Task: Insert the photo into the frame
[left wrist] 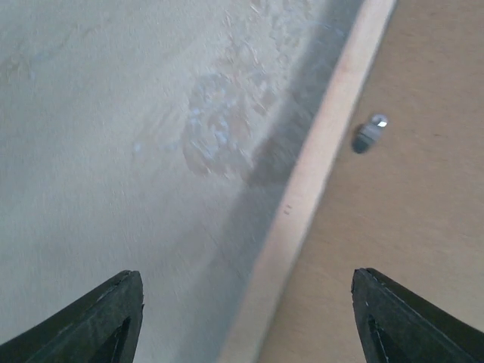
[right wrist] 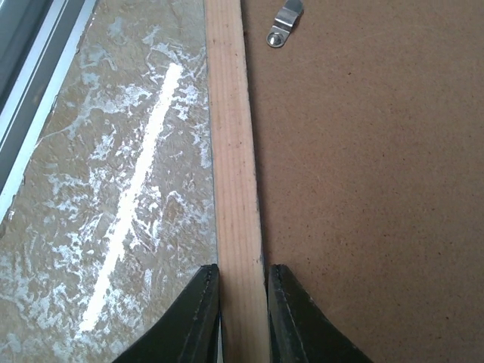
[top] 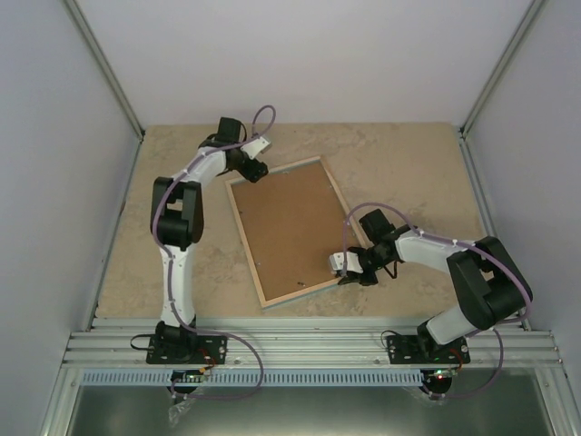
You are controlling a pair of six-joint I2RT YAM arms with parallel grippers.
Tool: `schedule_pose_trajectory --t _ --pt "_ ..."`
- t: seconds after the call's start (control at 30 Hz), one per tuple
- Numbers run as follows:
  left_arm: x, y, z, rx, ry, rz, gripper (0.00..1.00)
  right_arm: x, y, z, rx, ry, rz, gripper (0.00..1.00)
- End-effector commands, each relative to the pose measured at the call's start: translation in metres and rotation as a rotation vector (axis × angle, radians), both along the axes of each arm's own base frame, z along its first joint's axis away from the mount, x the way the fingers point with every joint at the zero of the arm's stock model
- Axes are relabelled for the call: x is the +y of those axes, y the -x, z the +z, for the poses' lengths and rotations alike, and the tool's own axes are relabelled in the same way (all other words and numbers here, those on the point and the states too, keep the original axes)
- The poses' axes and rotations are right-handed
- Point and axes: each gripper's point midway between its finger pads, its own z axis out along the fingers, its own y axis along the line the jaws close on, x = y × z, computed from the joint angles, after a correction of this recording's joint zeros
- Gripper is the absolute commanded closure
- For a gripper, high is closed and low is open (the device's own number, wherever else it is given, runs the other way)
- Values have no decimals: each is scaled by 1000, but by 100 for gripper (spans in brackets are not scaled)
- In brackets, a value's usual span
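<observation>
From above, the frame (top: 249,245) lies back up at an angle mid-table (top: 408,163), with brown backing (top: 295,227) filling it. The left gripper (top: 257,173) is at its far left corner and the right gripper (top: 348,272) at its near right corner. The photo is nowhere in view; whether it lies under the backing I cannot tell.

Left wrist: the fingers (left wrist: 98,321) stand wide apart and hold nothing. They straddle the frame's wooden edge, with a clip (left wrist: 369,132) just inside it.

Right wrist: the two fingers (right wrist: 193,321) pinch the wooden edge between them, one on the table side and one on the backing side.

This looks like steadying or lifting the frame to get the backing out. The pinch should stay square on the edge. The left gripper likely needs to close on its own edge before any lift, so the frame does not twist. The clips in view are already turned aside.
</observation>
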Motion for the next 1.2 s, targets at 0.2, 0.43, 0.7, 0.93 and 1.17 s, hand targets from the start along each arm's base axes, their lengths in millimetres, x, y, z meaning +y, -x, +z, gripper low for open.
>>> schedule_pose_trajectory --t 0.2,0.43,0.7,0.93,1.17 --pt "-36 -17 -17 27 8 -201 23 -13 14 -11 54 56 -9 95" --pt "-70 -10 -29 25 24 -284 23 -15 12 -12 67 58 -9 99" --pt "-78 -21 -46 14 -5 -279 27 -16 12 -10 65 55 -3 99" --pt "-87 -23 -61 -11 -56 -303 36 -17 12 -9 61 54 9 99" --pt "-93 -23 -76 -40 -120 -340 50 -17 11 -8 62 49 12 99"
